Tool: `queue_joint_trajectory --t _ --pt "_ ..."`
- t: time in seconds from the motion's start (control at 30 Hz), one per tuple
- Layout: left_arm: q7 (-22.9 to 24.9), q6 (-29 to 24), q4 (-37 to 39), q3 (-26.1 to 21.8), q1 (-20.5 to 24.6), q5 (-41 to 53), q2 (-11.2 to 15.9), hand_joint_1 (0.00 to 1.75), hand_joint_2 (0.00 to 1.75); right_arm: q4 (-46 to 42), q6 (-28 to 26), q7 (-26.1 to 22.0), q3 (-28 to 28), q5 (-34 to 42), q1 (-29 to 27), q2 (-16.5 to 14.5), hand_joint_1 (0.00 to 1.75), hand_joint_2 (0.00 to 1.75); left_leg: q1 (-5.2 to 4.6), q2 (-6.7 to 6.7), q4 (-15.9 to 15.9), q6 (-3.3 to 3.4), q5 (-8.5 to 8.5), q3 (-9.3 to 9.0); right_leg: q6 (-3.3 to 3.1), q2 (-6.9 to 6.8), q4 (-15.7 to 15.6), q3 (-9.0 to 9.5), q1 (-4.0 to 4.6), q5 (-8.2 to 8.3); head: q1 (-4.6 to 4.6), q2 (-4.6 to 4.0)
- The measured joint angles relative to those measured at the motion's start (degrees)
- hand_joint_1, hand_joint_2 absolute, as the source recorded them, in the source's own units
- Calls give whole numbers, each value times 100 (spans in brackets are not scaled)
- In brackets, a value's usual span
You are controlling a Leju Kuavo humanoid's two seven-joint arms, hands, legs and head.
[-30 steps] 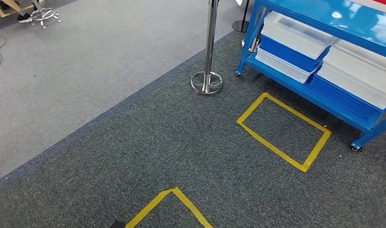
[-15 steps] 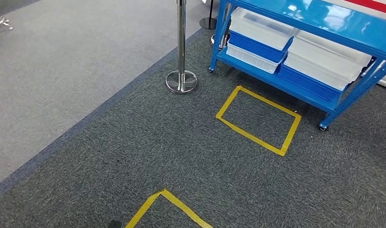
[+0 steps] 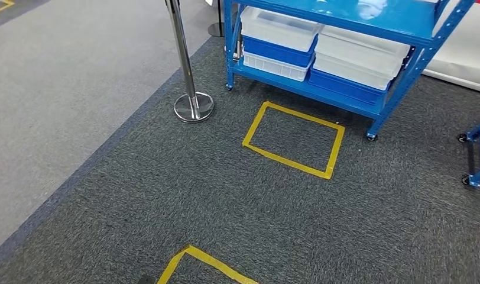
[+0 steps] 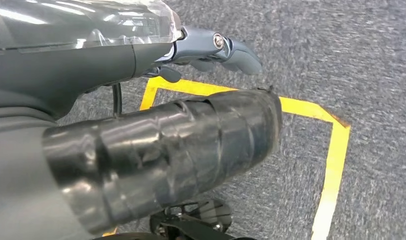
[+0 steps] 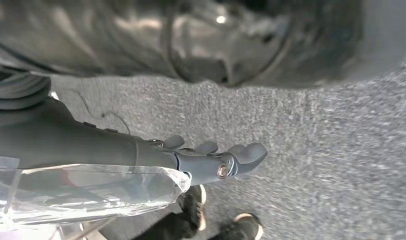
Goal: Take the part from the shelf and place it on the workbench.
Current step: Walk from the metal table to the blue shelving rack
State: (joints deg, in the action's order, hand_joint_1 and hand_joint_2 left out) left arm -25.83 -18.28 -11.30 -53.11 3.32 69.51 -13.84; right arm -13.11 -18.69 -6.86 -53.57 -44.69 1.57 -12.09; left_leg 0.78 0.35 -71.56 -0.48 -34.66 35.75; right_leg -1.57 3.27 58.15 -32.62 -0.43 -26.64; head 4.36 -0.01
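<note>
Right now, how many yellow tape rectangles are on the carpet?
3: one full tape rectangle before the blue shelf, partial ones at the head view's bottom edge and top left corner. More may be out of frame.

Shelf [image 3: 320,97]: blue, its lower deck packed with stacked white and blue bins [image 3: 320,56]; little room between the bin tops and the deck above.
Shelf front: open carpet [image 3: 226,195], a yellow taped rectangle [image 3: 294,139] on it just before the shelf.
Left of shelf: chrome post [image 3: 187,71] on a round base stands near the shelf's corner leg.
Right: a second blue wheeled frame [image 3: 477,154] at the edge, apart from the shelf.
</note>
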Motion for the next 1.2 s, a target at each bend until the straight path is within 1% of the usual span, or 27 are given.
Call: queue_joint_trajectory --t 0.03,0.1,0.13,0.17,0.23,0.27,0.3,0.37,0.4,0.43,0.47,0.5,0.57,0.6,0.63,0.67,0.73,0.8,0.83,0.9,0.93,0.97,1.0,1.07,1.1,1.13,1.2 --pt "1 -1 0 0 0 -1 1 0 0 0 1 2 0 -1 0 -1 0 0 4 -67 355 13 250 -127 11 81 22 -1 -2 -10 -1 -1" --pt "4 -3 0 -5 -1 -2 5 0 0 0 2 2 0 -3 9 -2 0 0 23 -369 1031 53 560 -373 54 227 83 -39 1 -34 1 -1" --pt "7 -4 0 -8 2 -2 8 0 0 0 2 2 0 -4 12 -2 0 0 24 -489 1198 71 598 -428 87 289 104 -71 -6 -36 2 0" --pt "9 -4 0 -10 4 -2 9 0 0 0 2 2 0 -5 10 -3 0 0 18 -543 1248 94 579 -442 126 351 116 -101 -12 -29 2 1" --pt "11 -5 0 -11 12 -2 4 0 0 0 1 4 1 -10 -13 -2 0 0 17 -422 1293 155 608 -462 201 431 116 -142 -33 -9 2 1" --pt "11 -7 0 -12 12 -2 0 0 0 0 -1 5 1 -13 -22 -1 0 0 27 -348 1324 199 628 -478 228 346 167 -168 -29 -43 7 1" --pt "11 -7 0 -13 12 -3 -4 0 0 0 -1 7 2 -16 -24 0 0 0 39 -268 1356 238 648 -492 252 202 313 -240 -26 -138 12 0" --pt "11 -8 0 -14 1 -4 -6 0 0 0 -1 8 3 -19 -9 1 0 0 38 -97 1382 287 656 -502 300 -136 929 -537 -30 -477 21 -1" --pt "11 -8 0 -15 -7 -4 -6 0 0 0 0 9 3 -19 -3 1 0 0 33 -6 1381 293 650 -502 325 -213 1293 -720 -40 -636 20 -2" --pt "12 -8 0 -16 -11 -3 -6 0 0 0 1 9 4 -19 0 1 0 0 30 82 1380 292 641 -503 347 -254 1552 -847 -53 -714 20 -2" --pt "13 -8 0 -17 -11 -3 -7 0 0 0 1 9 4 -19 -2 1 0 0 30 166 1379 287 631 -508 362 -282 1620 -875 -65 -685 20 -2" --pt "13 -8 0 -17 -7 -3 -8 0 0 0 1 9 4 -20 -7 1 0 0 30 238 1378 278 619 -520 368 -312 1459 -782 -75 -554 20 -1" --pt "13 -7 0 -17 1 -3 -11 0 0 0 0 9 4 -23 -14 2 0 0 28 362 1379 242 587 -561 336 -479 689 -357 -68 -207 20 -1" --pt "12 -6 0 -17 4 -2 -12 0 0 -1 -1 11 4 -28 -10 3 0 0 18 408 1377 212 566 -578 303 -564 345 -172 -46 -98 19 -1" --pt "11 -3 0 -18 10 2 -13 0 0 -1 -4 26 5 -47 -9 3 0 0 9 449 1379 177 549 -591 267 -626 133 -59 -20 -53 17 -1" --pt "8 8 0 -19 18 7 -13 0 0 -1 -7 56 9 -76 -9 3 0 0 2 482 1385 142 537 -602 233 -649 61 -29 6 -67 16 -1" --pt "-22 62 0 -20 40 16 -16 0 0 0 -3 144 22 -151 -22 5 0 0 -5 524 1399 74 521 -643 168 -573 44 -26 8 -57 15 0" --pt "-68 141 0 -20 48 17 -16 0 0 0 22 215 33 -202 -22 5 0 0 8 376 1233 20 385 -602 97 -523 -14 4 -23 -29 13 1" --pt "-84 172 0 -20 43 16 -15 0 0 1 39 239 36 -215 -16 4 0 0 17 255 977 1 228 -489 66 -501 -38 20 -36 -19 10 1" --pt "-99 208 0 -20 17 14 -10 0 0 2 63 268 42 -223 -4 2 0 0 25 64 224 -20 -129 -131 27 -451 -40 28 -23 -28 7 1" --pt "-105 223 0 -20 2 13 -7 0 0 2 78 278 46 -225 0 2 0 0 26 35 -84 -28 -213 31 15 -418 -35 33 -16 -36 8 1" --pt "-118 243 0 -20 -10 12 -3 0 0 2 95 286 50 -228 2 2 0 0 27 23 -214 -33 -182 118 8 -383 -25 40 -11 -46 8 0" --pt "-132 267 0 -20 -15 12 0 0 0 3 114 297 56 -232 3 2 0 0 27 19 -123 -31 -31 108 9 -348 -10 49 -8 -62 7 -1" --pt "-158 297 0 -20 -10 13 12 0 0 4 163 313 72 -247 4 2 0 0 27 14 546 1 420 -143 28 -293 36 67 -9 -113 8 -1" --pt "-166 303 0 -20 -3 15 19 0 0 7 190 320 80 -258 6 0 0 0 17 10 899 27 553 -282 55 -274 65 67 0 -146 8 -1" --pt "-172 304 0 -20 2 18 23 0 0 9 219 324 87 -271 10 -2 0 0 5 4 1132 62 605 -371 88 -259 80 64 6 -167 9 0" --pt "-185 306 0 -20 5 23 28 0 0 15 278 326 100 -290 12 -4 0 0 -14 -1 1295 133 563 -422 168 -244 118 64 20 -153 10 0"
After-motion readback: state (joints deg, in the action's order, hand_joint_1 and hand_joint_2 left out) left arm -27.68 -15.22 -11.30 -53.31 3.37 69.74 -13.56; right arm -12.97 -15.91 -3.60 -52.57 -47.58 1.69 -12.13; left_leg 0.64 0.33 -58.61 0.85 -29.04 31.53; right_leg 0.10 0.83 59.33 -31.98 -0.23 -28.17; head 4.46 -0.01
